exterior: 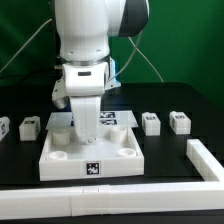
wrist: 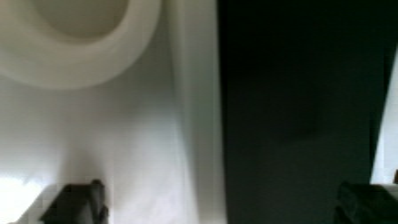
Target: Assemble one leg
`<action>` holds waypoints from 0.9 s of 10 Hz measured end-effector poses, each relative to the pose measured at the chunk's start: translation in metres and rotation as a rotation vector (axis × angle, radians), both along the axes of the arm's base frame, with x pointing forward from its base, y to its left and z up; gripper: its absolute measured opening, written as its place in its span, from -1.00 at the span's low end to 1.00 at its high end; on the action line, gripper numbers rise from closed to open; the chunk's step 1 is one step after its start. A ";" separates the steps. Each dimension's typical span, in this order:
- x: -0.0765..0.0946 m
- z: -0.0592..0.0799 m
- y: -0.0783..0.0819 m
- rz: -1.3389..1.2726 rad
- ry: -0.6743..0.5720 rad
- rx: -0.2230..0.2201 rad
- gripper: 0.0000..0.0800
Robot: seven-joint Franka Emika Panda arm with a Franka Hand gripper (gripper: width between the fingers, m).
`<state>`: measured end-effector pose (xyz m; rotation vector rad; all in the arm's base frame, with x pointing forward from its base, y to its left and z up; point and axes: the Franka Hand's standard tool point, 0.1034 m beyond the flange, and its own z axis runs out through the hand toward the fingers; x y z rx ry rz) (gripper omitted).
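Several legs stand on the black table as small white blocks with black-and-white tags: two at the exterior view's left (exterior: 28,126) and two at its right (exterior: 151,122), (exterior: 180,122). My gripper (exterior: 88,128) hangs low over the far side of the large white tray-like piece (exterior: 60,160). In the wrist view my gripper (wrist: 224,205) is open and empty. One dark fingertip (wrist: 75,204) is over the white piece (wrist: 125,130) near a round hole (wrist: 63,35). The other is over the black table. No leg is between the jaws.
The marker board (exterior: 122,118) lies behind the tray-like piece. A long white L-shaped wall (exterior: 205,160) runs along the table's front and the exterior view's right. The arm's body hides the far middle of the tray-like piece.
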<state>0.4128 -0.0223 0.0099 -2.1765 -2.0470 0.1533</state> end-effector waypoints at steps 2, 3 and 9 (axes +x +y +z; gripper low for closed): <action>0.000 0.000 0.000 0.000 0.000 0.000 0.29; 0.000 0.000 0.000 0.000 0.000 0.000 -0.05; 0.003 0.001 -0.001 -0.001 -0.012 -0.001 -0.81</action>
